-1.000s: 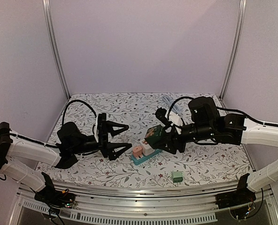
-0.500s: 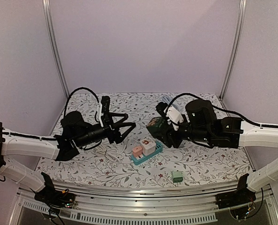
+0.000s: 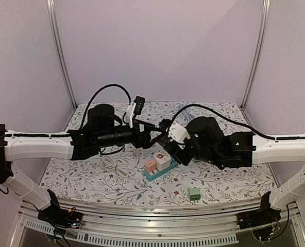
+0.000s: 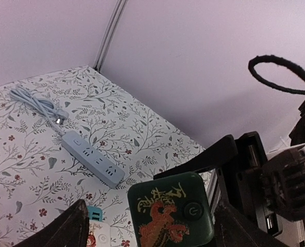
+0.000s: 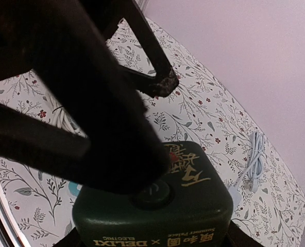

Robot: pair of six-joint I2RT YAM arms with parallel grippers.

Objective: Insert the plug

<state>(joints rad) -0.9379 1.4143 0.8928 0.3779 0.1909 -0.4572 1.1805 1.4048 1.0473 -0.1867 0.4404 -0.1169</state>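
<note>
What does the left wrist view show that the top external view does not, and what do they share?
Only the left wrist view: the grey power strip, and the dragon-printed top of the green cube. Only the top external view: the left arm and right arm at full length, a loose white cable, a pink plug and a small green block. Both: the floral table cover, the grey strip's coiled cable and the teal base.

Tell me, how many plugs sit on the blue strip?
2. A pink plug on the blue strip's left end, a white plug right beside it. Others may be hidden.
</note>
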